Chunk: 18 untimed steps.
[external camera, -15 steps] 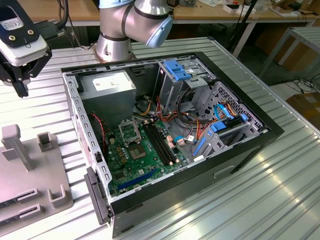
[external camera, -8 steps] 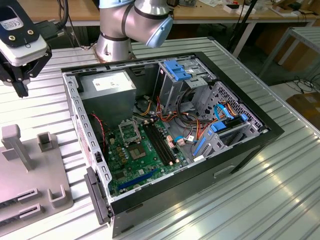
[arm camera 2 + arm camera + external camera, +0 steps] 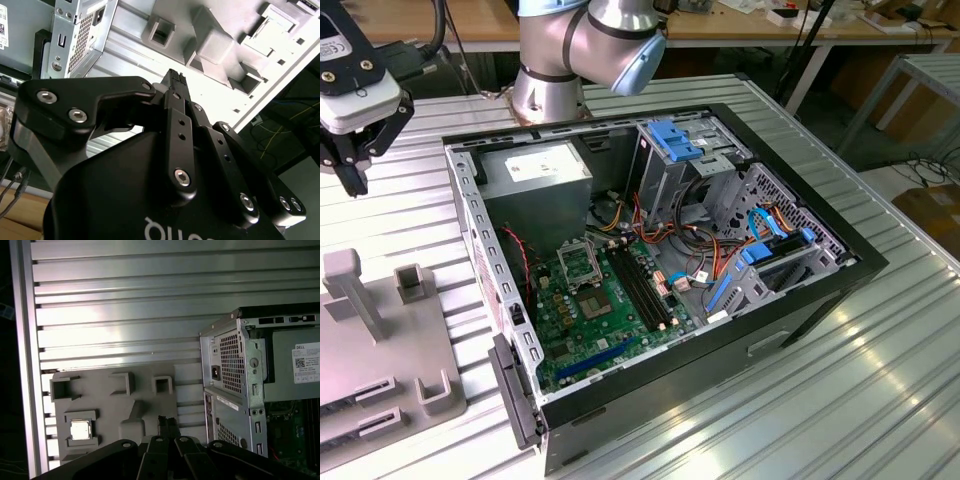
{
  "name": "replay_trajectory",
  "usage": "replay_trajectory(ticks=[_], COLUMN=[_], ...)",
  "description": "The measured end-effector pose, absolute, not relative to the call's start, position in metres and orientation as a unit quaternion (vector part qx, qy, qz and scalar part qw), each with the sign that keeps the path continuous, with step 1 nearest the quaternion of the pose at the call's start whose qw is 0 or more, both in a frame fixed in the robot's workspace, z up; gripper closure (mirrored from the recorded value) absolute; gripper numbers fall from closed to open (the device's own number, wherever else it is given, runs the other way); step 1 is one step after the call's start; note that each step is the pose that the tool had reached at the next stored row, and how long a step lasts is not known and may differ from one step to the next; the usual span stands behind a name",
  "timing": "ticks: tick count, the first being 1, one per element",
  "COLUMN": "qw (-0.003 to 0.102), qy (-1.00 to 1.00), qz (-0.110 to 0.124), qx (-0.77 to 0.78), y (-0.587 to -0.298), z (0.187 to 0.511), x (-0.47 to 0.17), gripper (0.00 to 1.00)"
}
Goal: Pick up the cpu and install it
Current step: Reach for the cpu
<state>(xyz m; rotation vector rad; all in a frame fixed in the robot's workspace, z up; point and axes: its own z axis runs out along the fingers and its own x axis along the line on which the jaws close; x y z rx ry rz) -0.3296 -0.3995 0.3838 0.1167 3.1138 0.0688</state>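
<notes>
Hovering at the exterior view's left, one gripper [image 3: 358, 170] hangs above one gray fixture plate [image 3: 360, 370]. Its fingertips [image 3: 171, 80] look pinched together on nothing in the second wrist view. One cpu [image 3: 80, 429] lies flat in a square pocket of that plate, apart from the gripper. Further right sits one open PC case [image 3: 800, 312] with one green board [image 3: 570, 335] and one socket [image 3: 578, 262].

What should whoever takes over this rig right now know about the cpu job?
Gripper: fingers closed, holding nothing, raised near the grey fixture plate beside the open computer case.
The cpu lies in a pocket on that plate, apart from the gripper.
The socket sits on the green board inside the case.
Done: nothing yet. Left: pick-up and install.
</notes>
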Motion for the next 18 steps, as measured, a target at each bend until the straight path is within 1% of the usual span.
replay_trajectory(ticks=[18], qw=[0.012], qy=[0.999], qz=[0.022], qx=[0.037], y=[-0.403], z=[0.383], x=[-0.347], gripper=[0.89])
